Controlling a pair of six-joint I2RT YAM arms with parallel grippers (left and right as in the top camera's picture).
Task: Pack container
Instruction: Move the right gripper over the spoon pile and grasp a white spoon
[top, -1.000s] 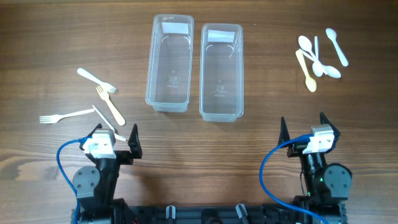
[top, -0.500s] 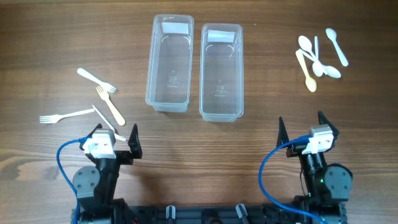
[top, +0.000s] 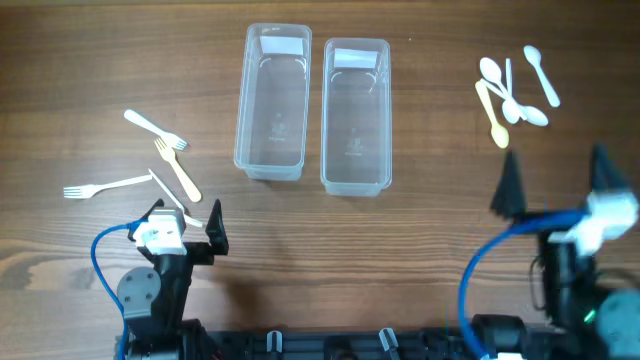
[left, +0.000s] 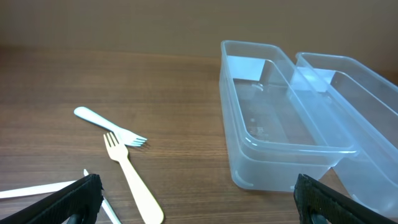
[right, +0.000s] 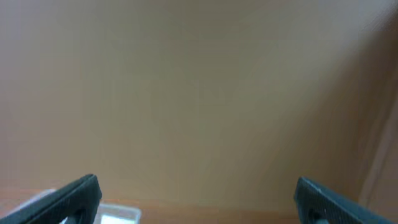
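Both grippers have their fingers wide apart and hold nothing: the left gripper (top: 185, 212) is at the near left of the table (top: 80, 40), just beside the forks (top: 160, 150), and the right gripper (top: 555, 165) is at the near right, on the same side as the spoons (top: 510, 90). In the far middle the left container (top: 272, 100) and the right container (top: 355, 115), both clear, lie side by side and very close together. All the forks and spoons lie on the table outside them, the spoons well apart from the containers.
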